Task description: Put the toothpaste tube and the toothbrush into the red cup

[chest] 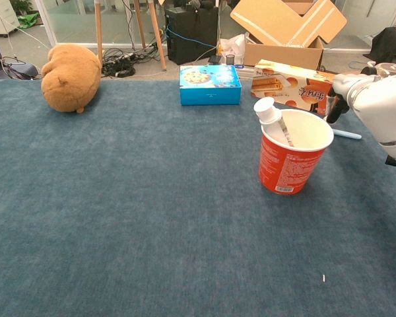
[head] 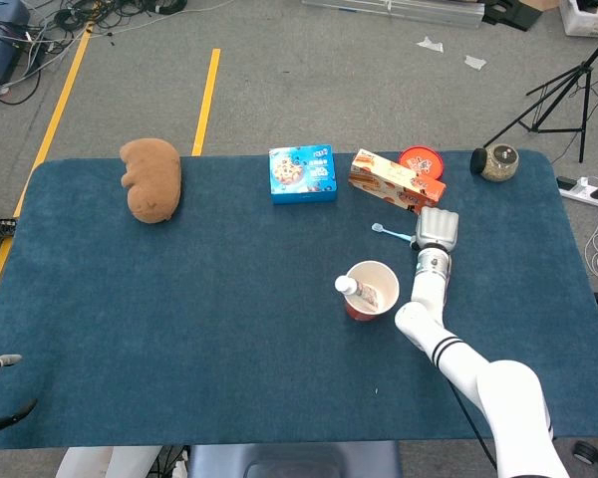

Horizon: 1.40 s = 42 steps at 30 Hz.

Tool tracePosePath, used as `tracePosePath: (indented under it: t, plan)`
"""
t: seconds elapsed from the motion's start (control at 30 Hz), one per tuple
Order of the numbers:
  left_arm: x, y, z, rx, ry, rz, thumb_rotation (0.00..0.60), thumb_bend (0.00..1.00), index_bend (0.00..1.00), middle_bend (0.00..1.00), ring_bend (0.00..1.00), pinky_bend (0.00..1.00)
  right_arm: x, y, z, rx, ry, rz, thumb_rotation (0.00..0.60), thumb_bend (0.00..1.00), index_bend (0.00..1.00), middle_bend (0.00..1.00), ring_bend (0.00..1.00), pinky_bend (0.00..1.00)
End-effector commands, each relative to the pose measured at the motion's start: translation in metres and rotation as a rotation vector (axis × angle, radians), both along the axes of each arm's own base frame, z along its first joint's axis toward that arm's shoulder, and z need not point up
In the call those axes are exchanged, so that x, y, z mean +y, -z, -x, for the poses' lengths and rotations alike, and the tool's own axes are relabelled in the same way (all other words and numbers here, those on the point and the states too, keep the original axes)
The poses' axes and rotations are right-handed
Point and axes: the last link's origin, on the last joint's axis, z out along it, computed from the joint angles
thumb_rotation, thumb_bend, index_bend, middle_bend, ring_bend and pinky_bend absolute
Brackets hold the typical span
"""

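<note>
Left hand [head: 0, 393] idle, holding nothing, at the table's [head: 179, 329] front left corner. Red cup [chest: 292, 157] right of centre; toothpaste tube [chest: 274, 119] already stands in it. Toothbrush [head: 392, 232] lies beyond on cloth, right hand [head: 437, 230] over its handle; grip unclear. Half done.

Probably a robotics lab: yellow floor tape [head: 207, 100] and loose cables [head: 90, 14] beyond the table's [head: 179, 329] far edge, a tripod [head: 558, 95], cardboard boxes [chest: 287, 26] stacked behind.
</note>
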Motion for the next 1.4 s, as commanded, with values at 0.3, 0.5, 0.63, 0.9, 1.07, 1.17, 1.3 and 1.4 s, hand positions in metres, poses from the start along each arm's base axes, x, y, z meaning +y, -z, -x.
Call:
tracePosePath:
  t: [0.3, 0.5, 0.63, 0.9, 1.07, 1.17, 1.3, 1.4]
  plan:
    - [-0.001, -0.002, 0.004, -0.001, -0.008, 0.000, 0.600, 0.00, 0.32, 0.37, 0.33, 0.42, -0.004, 0.010, -0.004, 0.002, -0.001, -0.016, 0.600, 0.20, 0.52, 1.00, 1.00, 1.00]
    - [-0.001, -0.002, 0.006, -0.002, -0.013, 0.002, 0.600, 0.00, 0.32, 0.37, 0.33, 0.42, -0.005, 0.012, -0.005, 0.004, 0.004, -0.014, 0.600, 0.20, 0.52, 1.00, 1.00, 1.00]
    - [-0.001, -0.002, 0.007, -0.001, -0.018, 0.006, 0.600, 0.00, 0.32, 0.37, 0.33, 0.42, -0.006, 0.015, -0.005, 0.002, 0.009, -0.021, 0.600, 0.20, 0.52, 1.00, 1.00, 1.00]
    - [-0.001, -0.004, 0.009, -0.005, -0.022, 0.010, 0.600, 0.00, 0.32, 0.37, 0.33, 0.42, -0.008, 0.018, -0.008, 0.001, 0.009, -0.023, 0.600, 0.20, 0.52, 1.00, 1.00, 1.00]
    - [-0.003, -0.005, 0.010, -0.006, -0.028, 0.009, 0.600, 0.00, 0.32, 0.37, 0.33, 0.42, -0.010, 0.017, -0.006, -0.006, 0.024, -0.025, 0.600, 0.21, 0.52, 1.00, 1.00, 1.00]
    - [-0.003, -0.005, 0.011, -0.006, -0.031, 0.007, 0.600, 0.00, 0.32, 0.37, 0.33, 0.42, -0.010, 0.017, -0.005, -0.009, 0.035, -0.026, 0.600, 0.21, 0.52, 1.00, 1.00, 1.00]
    - [-0.004, -0.006, 0.012, -0.008, -0.036, 0.007, 0.600, 0.00, 0.32, 0.37, 0.33, 0.42, -0.011, 0.017, -0.004, -0.013, 0.047, -0.029, 0.600, 0.21, 0.52, 1.00, 1.00, 1.00]
    - [-0.004, -0.006, 0.013, -0.010, -0.040, 0.007, 0.600, 0.00, 0.32, 0.37, 0.33, 0.42, -0.011, 0.017, -0.004, -0.012, 0.051, -0.030, 0.600, 0.21, 0.52, 1.00, 1.00, 1.00]
